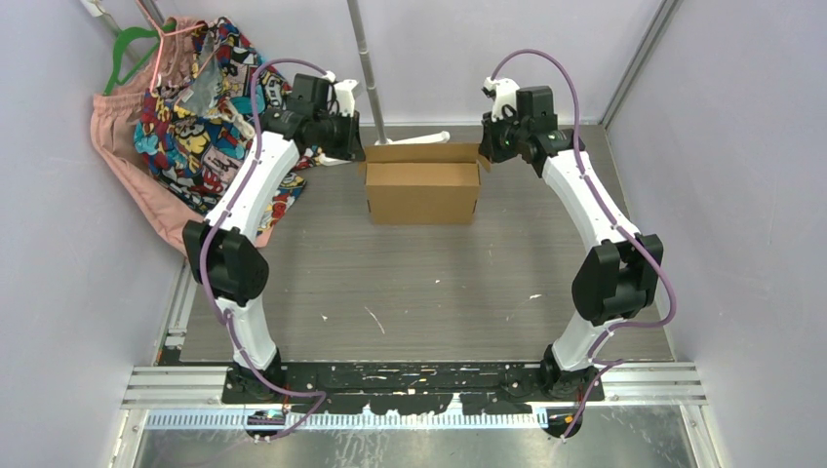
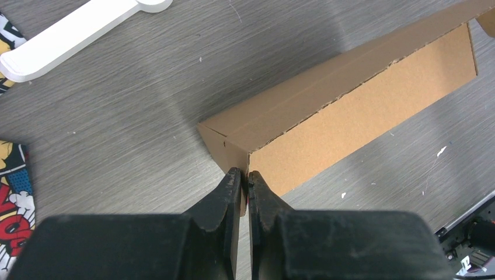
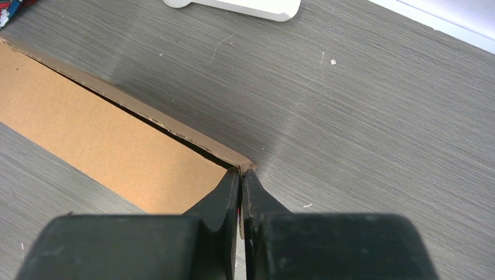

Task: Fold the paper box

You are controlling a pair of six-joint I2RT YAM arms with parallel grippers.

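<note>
Near rail (image 1: 419, 385): ribbed aluminium strip carrying both arm bases.
Table (image 1: 410, 292): grey wood-grain board, matte, flecked with small white marks.
Left gripper (image 2: 245, 175): black tapered fingers pressed together, with a thin brown card wall at the box's left end pinched between them.
Right gripper (image 3: 241, 172): black fingers pressed tight together at the box's right far corner; whether card sits between them is hard to make out.
The paper box (image 1: 422, 193): plain brown corrugated card at the far middle of the table, between the two grippers; a long rectangular tray, open on top, with raw fluted edges and sharp creases.
Cut off: each wrist view shows only one end of the box.
White piece (image 2: 70, 32): flat, smooth, round-ended, just behind the box.
Cloth (image 1: 195, 107): bright cartoon-print fabric at the far left.
</note>
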